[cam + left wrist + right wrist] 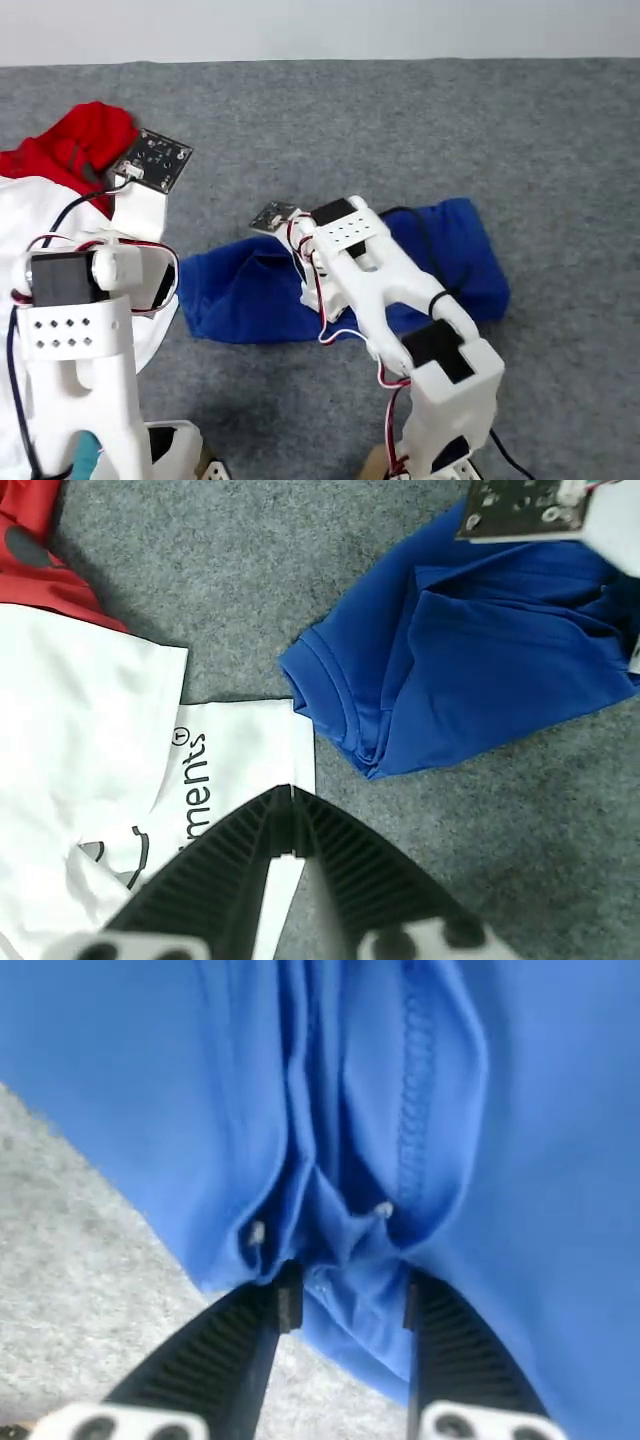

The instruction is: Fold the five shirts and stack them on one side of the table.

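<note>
Meanwhile, the right gripper (345, 1300) is part open around a bunched fold of the crumpled royal-blue fabric shirt (500, 1110).
Just beside that shirt the left gripper (293, 795), jaws pressed together, hovers over a white printed shirt (90, 730); a red fabric shirt (90, 135) lies farther off, on the grey carpeted table (450, 130).

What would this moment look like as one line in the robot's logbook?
left fingers: shut over white shirt | right fingers: part open around blue shirt fold | red shirt: bunched beside white
</note>
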### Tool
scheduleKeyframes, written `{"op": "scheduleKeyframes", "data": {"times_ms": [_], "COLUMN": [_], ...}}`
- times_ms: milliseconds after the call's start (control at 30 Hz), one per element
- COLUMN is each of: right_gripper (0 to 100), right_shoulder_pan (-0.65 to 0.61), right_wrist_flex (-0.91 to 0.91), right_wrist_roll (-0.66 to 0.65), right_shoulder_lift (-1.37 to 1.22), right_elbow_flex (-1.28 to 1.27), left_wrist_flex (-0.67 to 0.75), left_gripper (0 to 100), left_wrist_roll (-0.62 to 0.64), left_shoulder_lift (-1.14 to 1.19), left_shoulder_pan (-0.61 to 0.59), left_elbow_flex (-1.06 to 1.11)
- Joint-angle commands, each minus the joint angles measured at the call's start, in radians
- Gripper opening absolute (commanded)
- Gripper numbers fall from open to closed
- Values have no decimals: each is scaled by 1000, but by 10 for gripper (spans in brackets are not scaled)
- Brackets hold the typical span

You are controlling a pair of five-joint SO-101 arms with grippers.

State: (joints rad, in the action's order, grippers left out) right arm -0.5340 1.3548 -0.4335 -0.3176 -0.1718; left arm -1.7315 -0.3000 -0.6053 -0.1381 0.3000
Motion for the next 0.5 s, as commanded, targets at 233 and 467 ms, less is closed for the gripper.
{"op": "scheduleKeyframes", "data": {"times_ms": [233,467], "right_gripper": [55,12], "right_shoulder_pan": [-10,-88], "right_wrist_flex": [-25,10], "right_wrist_roll": [8,3], "right_shoulder_lift": [-42,33], "right_elbow_flex": [55,52], "left_wrist_flex": [-20,-20], "left_gripper": [2,2], "left_wrist_roll": [8,8], "left_shoulder_lift": [-21,-21], "left_shoulder_pan": [0,2], "left_elbow_flex": [-1,-1]}}
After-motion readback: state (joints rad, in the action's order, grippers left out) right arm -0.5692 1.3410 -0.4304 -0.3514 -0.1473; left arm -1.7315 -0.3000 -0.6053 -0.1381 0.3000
